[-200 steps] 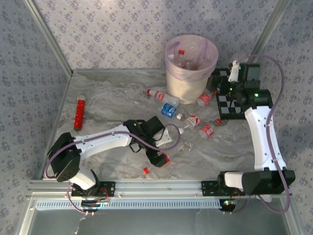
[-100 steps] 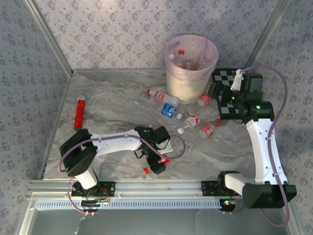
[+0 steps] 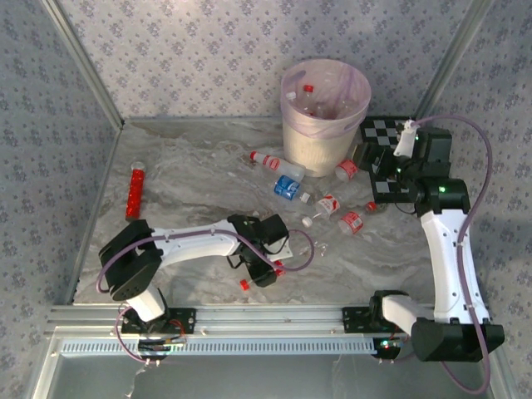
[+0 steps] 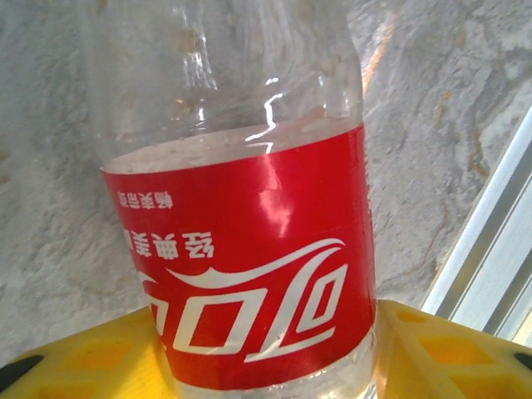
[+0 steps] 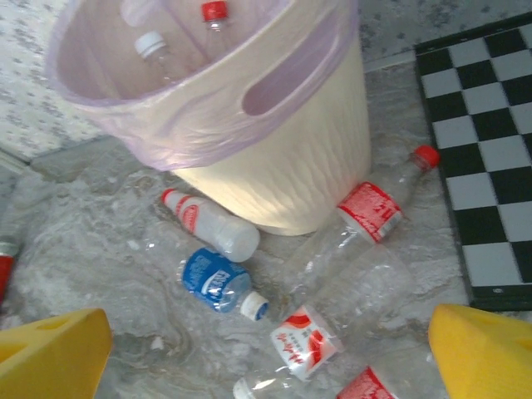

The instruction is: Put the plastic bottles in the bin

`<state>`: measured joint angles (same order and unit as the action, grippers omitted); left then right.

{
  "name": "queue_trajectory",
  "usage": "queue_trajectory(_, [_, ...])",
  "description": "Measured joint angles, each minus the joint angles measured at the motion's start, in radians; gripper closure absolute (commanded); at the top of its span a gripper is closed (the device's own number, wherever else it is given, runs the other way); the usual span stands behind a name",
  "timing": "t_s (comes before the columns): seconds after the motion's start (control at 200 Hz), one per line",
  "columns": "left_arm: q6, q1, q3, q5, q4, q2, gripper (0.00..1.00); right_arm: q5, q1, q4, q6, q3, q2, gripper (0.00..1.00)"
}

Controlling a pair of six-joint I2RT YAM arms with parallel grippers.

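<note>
One bottle (image 4: 249,249), clear with a red label and white letters, is pinched in the left claw (image 4: 262,337). The left wrist view shows a yellow finger (image 4: 91,357) pressing on each side of it, but not where it is on the table (image 3: 191,166). The top view gives that: near the front edge, left of the middle, with its red cap toward the rail. Its red label shows just beside the claw. Whether the bottle rests on the table or is lifted, I cannot tell.

The bin (image 5: 274,158) stands at the far side. The right wrist view looks into it and shows two bottles inside, one with a red cap (image 5: 214,11) and one with a white cap (image 5: 150,41). At its foot lie a white-and-red bottle (image 5: 208,229), a blue-label bottle (image 5: 212,278) and a red-label bottle (image 5: 378,204) beside the chequered board (image 5: 490,166). The right claw (image 5: 270,328) is spread wide above them, with nothing between its fingers. The top view adds a red tube (image 3: 135,193) well apart on the left.

One second ago the left claw was still open above its bottle. Since then the left arm has lowered its claw to the bottle. The right wrist has drawn a little toward the front edge, uncovering the far corner of the board. The bottles by the bin lie as before.
</note>
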<state>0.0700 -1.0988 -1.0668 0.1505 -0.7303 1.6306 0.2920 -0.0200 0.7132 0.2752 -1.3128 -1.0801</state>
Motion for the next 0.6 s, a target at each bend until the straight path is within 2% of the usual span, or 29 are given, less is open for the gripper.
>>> queue_trajectory(0.085, [-0.008, 0.039, 0.003, -0.029, -0.002, -0.053, 0.52, 0.065, 0.000, -0.028, 0.014, 0.029, 0.027, 0.01])
queue_trajectory(0.16, [-0.033, 0.108, 0.021, -0.076, 0.037, -0.134, 0.58, 0.142, 0.000, -0.069, 0.040, 0.073, 0.056, 0.01])
queue_trajectory(0.3, [-0.126, 0.253, 0.095, -0.119, 0.238, -0.293, 0.62, 0.292, 0.036, -0.220, 0.124, 0.211, 0.098, 0.01])
queue_trajectory(0.42, [-0.211, 0.312, 0.141, -0.087, 0.431, -0.320, 0.61, 0.327, 0.141, -0.270, 0.143, 0.264, 0.084, 0.00])
queue_trajectory(0.51, [-0.238, 0.318, 0.140, -0.029, 0.529, -0.277, 0.61, 0.323, 0.212, -0.282, 0.134, 0.262, 0.073, 0.00])
queue_trajectory(0.6, [-0.248, 0.318, 0.140, 0.041, 0.591, -0.232, 0.61, 0.317, 0.240, -0.291, 0.132, 0.250, 0.051, 0.00])
